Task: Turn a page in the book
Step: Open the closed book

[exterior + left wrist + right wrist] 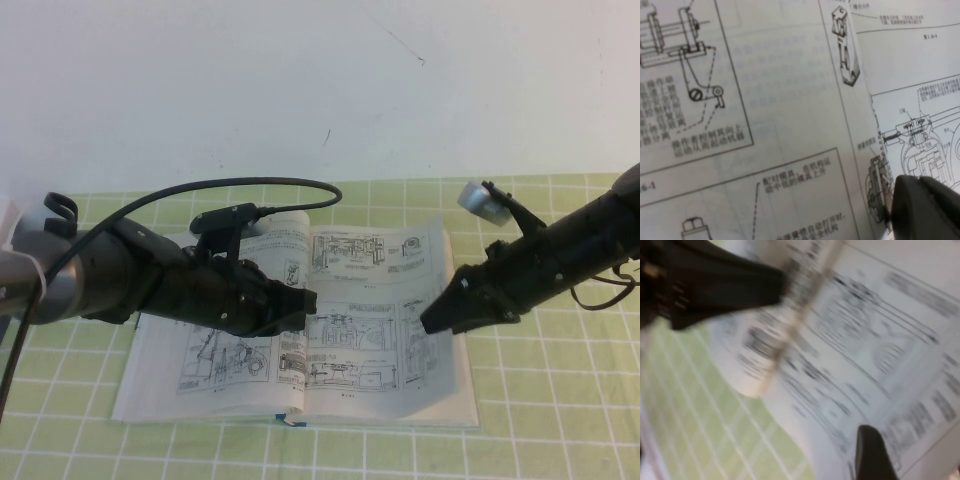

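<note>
The book (200,390) lies open on the green checked cloth, its pages full of black machine drawings. My left gripper (310,300) is shut and empty, its tip above the pages by the spine; the left wrist view shows its closed tip (912,200) over a drawing. My right gripper (432,322) is at the right-hand page's outer edge, shut on the page (400,270), whose outer edge and far corner stand lifted. In the right wrist view one finger (869,455) lies over the page (865,340); the other finger is hidden behind the paper.
The green checked cloth (560,400) covers the table round the book. A white wall stands behind. A black cable (250,184) arches over the book's far edge. The left arm (715,280) shows dark across the right wrist view.
</note>
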